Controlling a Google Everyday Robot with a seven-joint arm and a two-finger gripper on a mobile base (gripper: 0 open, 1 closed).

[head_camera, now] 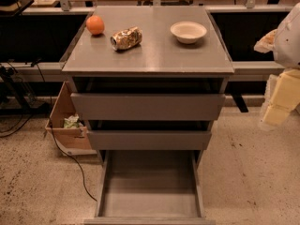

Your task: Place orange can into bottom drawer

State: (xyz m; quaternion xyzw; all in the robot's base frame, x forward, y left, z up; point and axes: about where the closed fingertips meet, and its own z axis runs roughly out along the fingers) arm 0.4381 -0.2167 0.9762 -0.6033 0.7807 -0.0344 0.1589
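Observation:
The orange can (126,38) lies on its side on the grey cabinet top (154,55), left of the middle, with its silver top facing left. The bottom drawer (150,191) is pulled far out toward me, and its flat grey floor is bare. The two drawers above it stick out only a little. My gripper (281,100), pale yellow under a white arm, hangs at the far right edge of the camera view. It is off to the right of the cabinet, well away from the can, and holds nothing.
A round orange fruit (95,25) sits just left of the can. A white bowl (188,32) stands at the right rear of the top. A cardboard box (68,125) and a black cable (70,158) lie on the floor to the cabinet's left.

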